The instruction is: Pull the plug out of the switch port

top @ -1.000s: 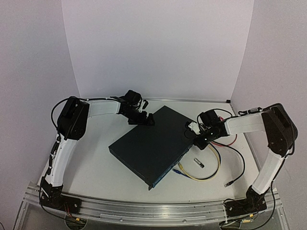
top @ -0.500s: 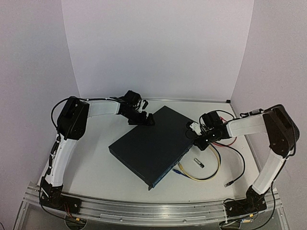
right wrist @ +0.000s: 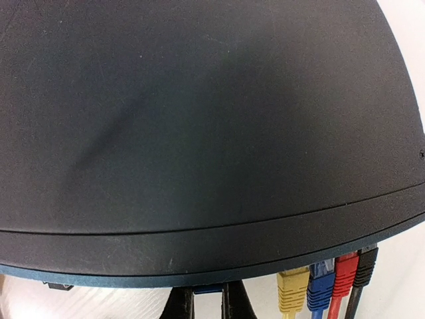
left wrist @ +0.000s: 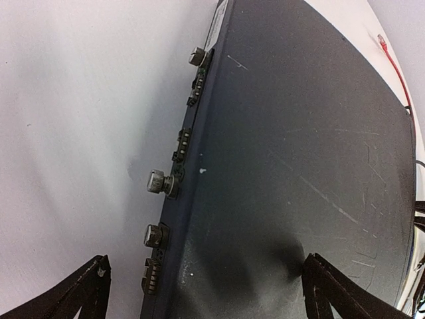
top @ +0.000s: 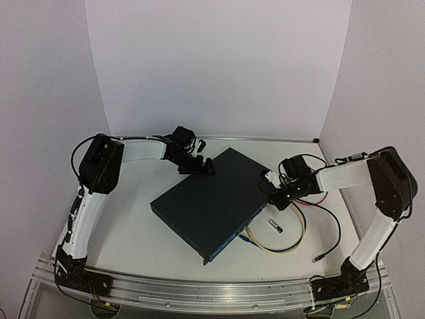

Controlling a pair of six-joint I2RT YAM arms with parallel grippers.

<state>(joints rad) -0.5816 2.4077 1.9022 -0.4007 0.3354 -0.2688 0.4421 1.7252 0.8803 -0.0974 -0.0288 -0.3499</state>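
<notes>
The switch (top: 206, 206) lies flat and skewed at the middle of the white table (top: 133, 226). It is a wide, thin metal box in matte navy-black, its top (left wrist: 299, 166) marked with fine scratches and pale specks. Any print on it is too small to read.

On the narrow face seen by the left wrist sit three knurled metal knobs (left wrist: 155, 181) among small black sockets. The opposite narrow face carries a thin blue lower edge and a row of moulded plastic plugs set side by side: a yellow plug (right wrist: 292, 289), a blue plug (right wrist: 320, 286), a red plug (right wrist: 344, 276) and a black plug (right wrist: 365, 262).

The left claw (top: 202, 167) is at the switch's knobbed edge, its fingers (left wrist: 89, 292) spread wide to either side of that edge, holding nothing.

The right claw (right wrist: 204, 304) is at the plug face, left of the four plugs. Its fingers (right wrist: 179, 306) are pressed together just under the edge. A bit of blue shows between them, but I cannot tell if they hold anything.

A yellow cable (top: 292, 242) loops on the table beside the switch.
</notes>
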